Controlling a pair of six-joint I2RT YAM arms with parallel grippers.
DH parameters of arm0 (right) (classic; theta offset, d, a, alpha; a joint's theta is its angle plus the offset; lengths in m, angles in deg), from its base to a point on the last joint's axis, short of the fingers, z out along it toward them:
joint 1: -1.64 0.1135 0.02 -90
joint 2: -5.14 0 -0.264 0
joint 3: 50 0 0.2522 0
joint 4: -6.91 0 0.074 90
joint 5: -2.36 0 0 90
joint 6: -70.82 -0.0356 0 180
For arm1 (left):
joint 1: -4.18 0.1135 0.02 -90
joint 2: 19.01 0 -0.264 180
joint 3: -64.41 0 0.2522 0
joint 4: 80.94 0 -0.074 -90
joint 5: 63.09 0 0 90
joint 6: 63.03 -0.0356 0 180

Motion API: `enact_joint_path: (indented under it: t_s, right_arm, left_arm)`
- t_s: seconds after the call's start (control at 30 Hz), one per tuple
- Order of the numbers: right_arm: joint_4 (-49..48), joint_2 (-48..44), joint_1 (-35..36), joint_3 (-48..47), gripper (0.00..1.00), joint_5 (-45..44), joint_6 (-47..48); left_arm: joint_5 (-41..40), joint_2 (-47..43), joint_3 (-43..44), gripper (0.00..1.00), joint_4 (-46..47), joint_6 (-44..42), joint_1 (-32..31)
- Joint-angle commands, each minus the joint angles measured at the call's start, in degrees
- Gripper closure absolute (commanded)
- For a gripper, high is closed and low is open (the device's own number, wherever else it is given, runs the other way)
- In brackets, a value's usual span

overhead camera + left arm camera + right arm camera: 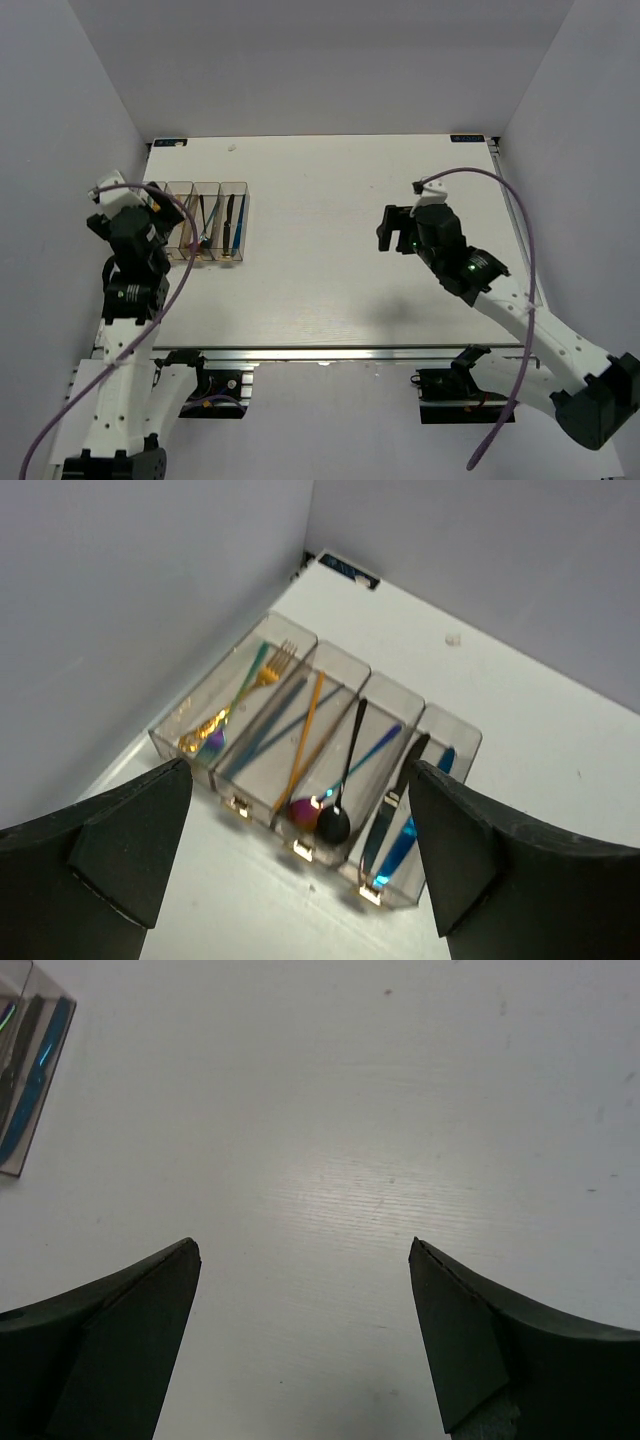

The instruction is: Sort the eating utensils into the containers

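From above, the containers (207, 222) hold the eating utensils (228, 225). The left pincer (160, 215) hangs at their left end, and the right pincer (390, 228) is well off to their right over bare surface (320, 290).

Left wrist: the left pincer (300, 770) is spread wide, gripping nothing, with the containers (452, 730) straight below it. They hold a gold fork (262, 675) at the left, an orange stick (305, 735), a black spoon (345, 775) and a blue knife (400, 835) at the right. Beyond the containers is a dark label (342, 569) — its writing is too small to read.

Right wrist: the right pincer (303, 1250) is also wide open and empty — only a corner of the containers (25, 1155) shows, far to its left.
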Motion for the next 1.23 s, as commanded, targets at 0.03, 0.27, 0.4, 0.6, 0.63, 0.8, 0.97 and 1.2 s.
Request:
enact_joint_path:
  t_s: [0.03,0.27,0.4,0.6,0.63,0.8,0.97,1.2]
  right_arm:
    - [9.9,-6.0,0.2,-5.3,0.11,-9.3,2.6]
    - [17.4,-15.6,0.1,-5.9,0.11,-11.8,3.2]
    - [16.7,-20.8,0.2,-1.8,0.11,-12.5,4.1]
    - [16.1,-22.9,0.2,1.8,0.11,-10.5,2.8]
    - [15.8,-22.3,0.1,2.1,0.11,-10.3,2.7]
    - [13.9,-20.5,0.2,2.5,0.11,-8.3,1.4]
    - [11.1,-19.2,0.2,2.1,0.11,-6.8,1.2]
    - [11.4,-17.8,0.1,1.4,0.10,-6.5,0.9]
  left_arm:
    - [6.4,-6.3,-3.3,0.02,-7.5,3.8,-0.7]
    - [8.2,-13.2,-9.2,0.02,-8.7,5.3,-2.9]
    - [6.3,-16.2,-13.9,0.02,-7.6,6.1,-4.4]
    - [6.3,-18.7,-17.3,0.02,-5.7,6.2,-5.9]
    - [6.5,-18.7,-17.6,0.02,-5.2,6.2,-6.0]
    - [5.5,-18.8,-18.0,0.02,-5.2,6.8,-6.7]
    - [5.2,-18.1,-18.1,0.02,-5.3,7.0,-7.3]
    - [4.8,-17.9,-18.2,0.02,-5.2,7.2,-7.7]
